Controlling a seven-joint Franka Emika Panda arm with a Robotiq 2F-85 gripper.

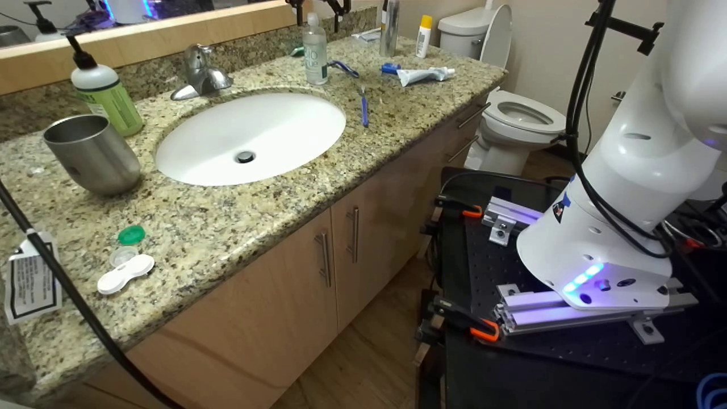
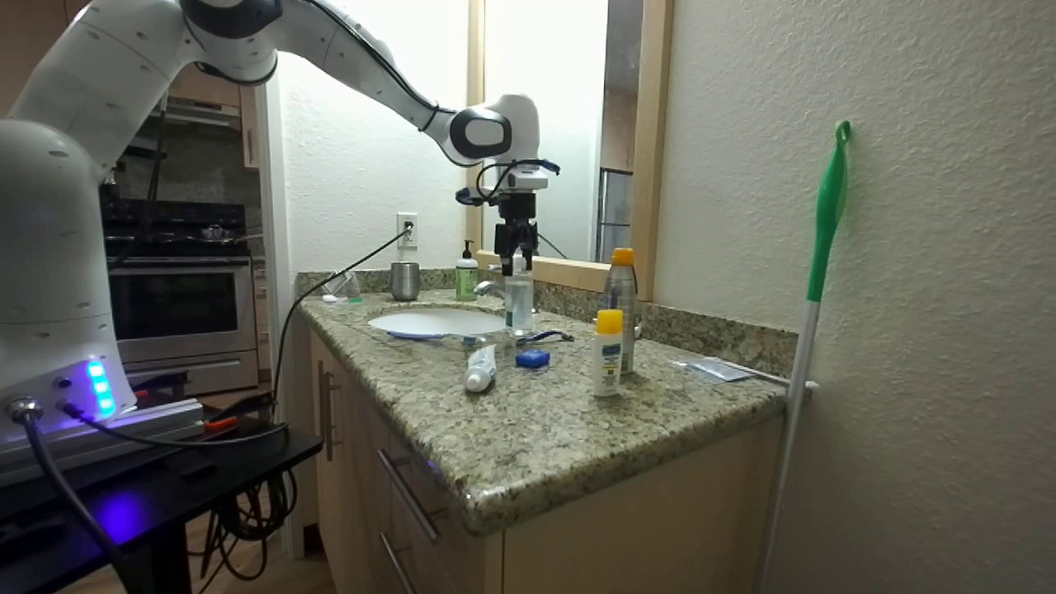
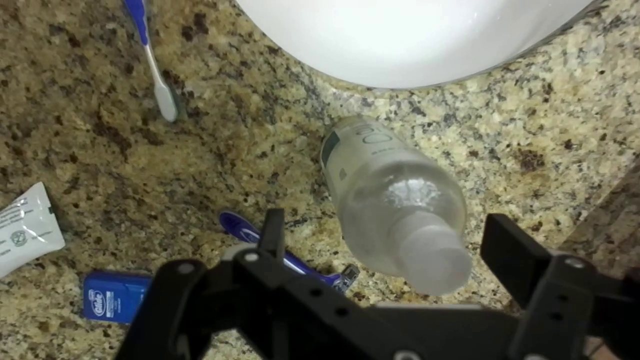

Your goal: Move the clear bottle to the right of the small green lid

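The gripper is unclenched, fingers spread either side of the clear bottle, which stands upright on the counter. In the wrist view, the sink lies at the bottle's twelve o'clock, a razor at eight. In an exterior view, the small green lid lies well apart, between the bottle's seven and eight o'clock.

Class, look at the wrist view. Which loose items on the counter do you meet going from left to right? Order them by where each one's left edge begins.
White tube → blue Glide box → toothbrush → razor → clear bottle.
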